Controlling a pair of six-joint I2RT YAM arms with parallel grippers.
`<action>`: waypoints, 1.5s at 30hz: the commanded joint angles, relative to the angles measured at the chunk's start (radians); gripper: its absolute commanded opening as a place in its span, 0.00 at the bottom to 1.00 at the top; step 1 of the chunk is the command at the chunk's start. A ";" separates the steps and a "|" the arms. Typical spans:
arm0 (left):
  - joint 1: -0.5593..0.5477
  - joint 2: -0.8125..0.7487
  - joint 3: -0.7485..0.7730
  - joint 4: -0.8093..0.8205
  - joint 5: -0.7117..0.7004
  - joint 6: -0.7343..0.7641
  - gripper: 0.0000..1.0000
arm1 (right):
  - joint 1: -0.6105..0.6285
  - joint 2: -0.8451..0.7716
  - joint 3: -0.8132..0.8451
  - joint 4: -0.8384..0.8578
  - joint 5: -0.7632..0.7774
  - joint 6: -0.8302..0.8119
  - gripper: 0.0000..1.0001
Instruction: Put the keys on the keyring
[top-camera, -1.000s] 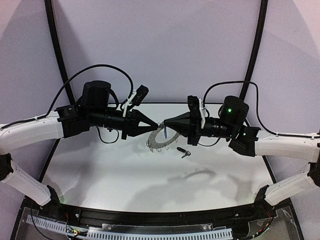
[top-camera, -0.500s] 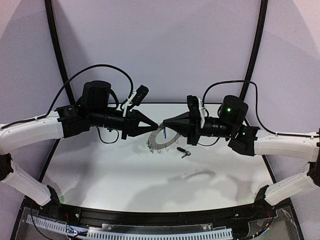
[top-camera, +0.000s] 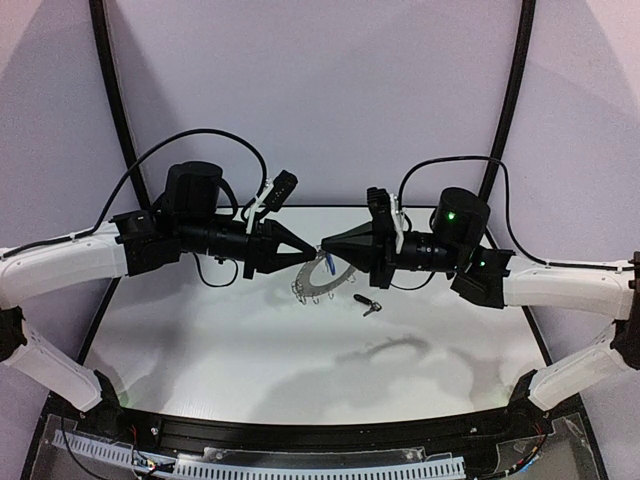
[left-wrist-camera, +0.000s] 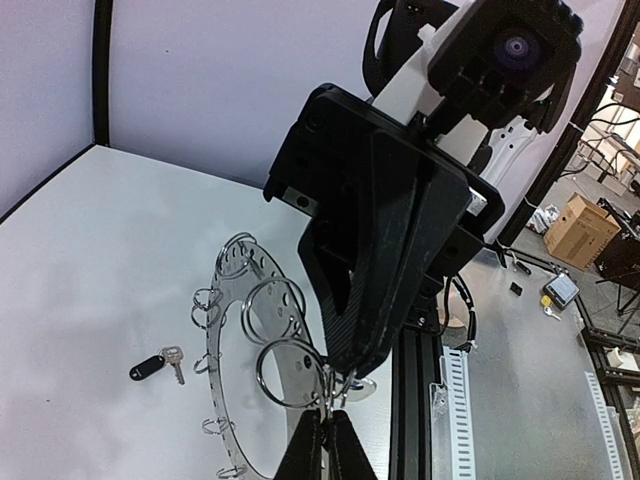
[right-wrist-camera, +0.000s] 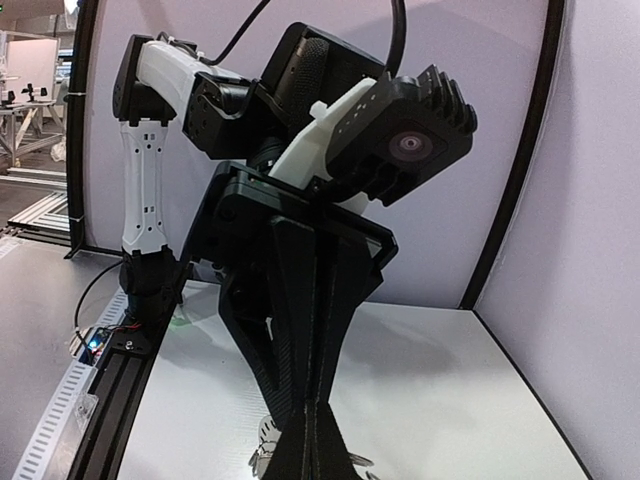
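The left arm (top-camera: 215, 235) reaches in level from 9 o'clock and the right arm (top-camera: 430, 250) from 3 o'clock. Their tapered tips meet nose to nose above the middle of the white surface (top-camera: 250, 350). Both the left jaws and the right jaws are pressed fully closed. They meet at a wire loop (left-wrist-camera: 285, 372) on the keyring's rim, but I cannot tell what either pair pinches. The keyring (top-camera: 318, 283) hangs in the air just below the tips, above the far half of the surface. The blue key (top-camera: 329, 263) hangs just under the tips, over the ring's 12 o'clock edge. The black key (top-camera: 367, 305) lies flat on the surface at 4 o'clock of the ring, near but apart. The back wall (top-camera: 320, 100) is close at 12 o'clock, and the surface runs wide and bare toward 6 o'clock.
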 joint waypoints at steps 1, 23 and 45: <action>-0.004 -0.015 0.005 0.048 0.039 0.008 0.01 | 0.010 -0.001 0.026 -0.040 0.039 0.003 0.00; -0.004 -0.035 -0.011 -0.030 0.103 0.149 0.01 | 0.010 -0.039 0.006 -0.098 -0.004 0.045 0.00; -0.005 -0.024 0.013 -0.074 -0.033 0.098 0.01 | 0.010 -0.074 0.017 -0.140 -0.058 0.011 0.00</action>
